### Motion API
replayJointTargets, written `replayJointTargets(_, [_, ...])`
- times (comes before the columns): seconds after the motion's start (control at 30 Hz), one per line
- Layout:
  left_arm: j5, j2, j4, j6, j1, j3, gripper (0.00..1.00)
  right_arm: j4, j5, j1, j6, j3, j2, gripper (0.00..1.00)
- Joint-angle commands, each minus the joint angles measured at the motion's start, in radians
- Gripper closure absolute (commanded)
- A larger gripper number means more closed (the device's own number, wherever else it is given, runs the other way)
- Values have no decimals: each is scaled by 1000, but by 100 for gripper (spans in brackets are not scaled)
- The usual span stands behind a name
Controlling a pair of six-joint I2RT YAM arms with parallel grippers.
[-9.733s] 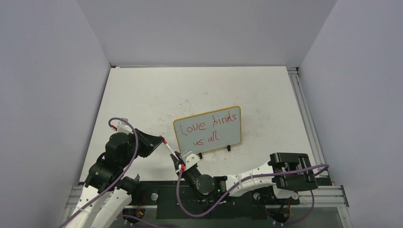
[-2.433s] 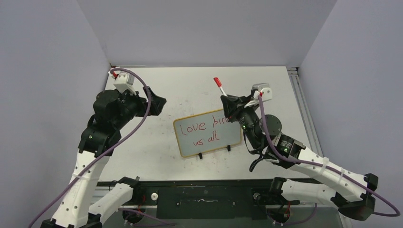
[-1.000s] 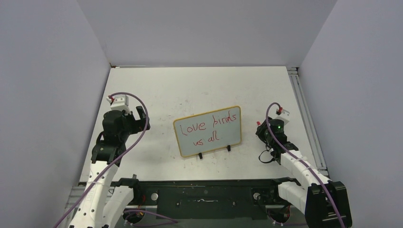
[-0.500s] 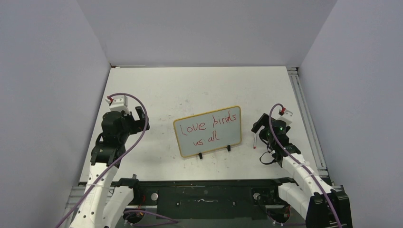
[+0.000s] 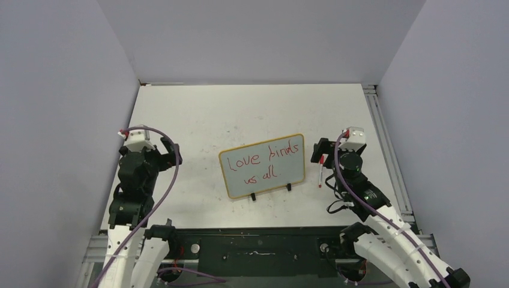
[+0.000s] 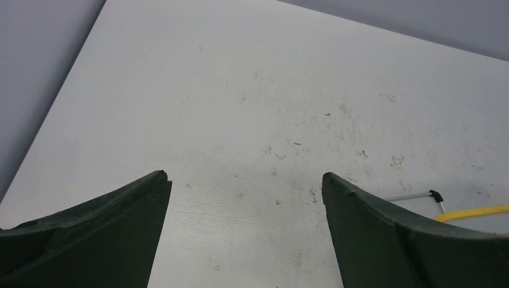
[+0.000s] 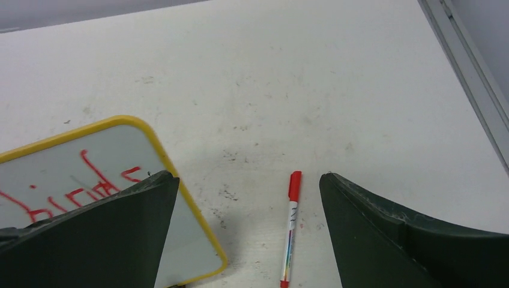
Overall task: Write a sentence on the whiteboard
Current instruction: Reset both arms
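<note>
We judge the writing done: the whiteboard (image 5: 262,165) stands in the middle of the table (image 5: 240,114) bearing its red sentence (image 5: 264,158), the pen (image 7: 290,225) lies beside it, and our left claw (image 6: 244,176) and right claw (image 7: 247,177) are both wide, holding nothing.

I have the whiteboard (image 5: 262,166) standing mid-table (image 5: 240,114), the sentence (image 5: 264,161) on its face. A marker (image 5: 320,174) lies just right of it, under my right gripper (image 7: 247,174); my left gripper (image 6: 244,174) sits well left.
</note>
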Motion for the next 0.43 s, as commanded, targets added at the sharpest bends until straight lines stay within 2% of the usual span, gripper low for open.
replayJointTargets(0.0, [-22,-63,85,21,5,-10,4,14,199,135,-89,43,-95,9])
replayJointTargets(0.4, [-52,-78,80,21,5,-11,4,13,232,144,-83,31,-140,9])
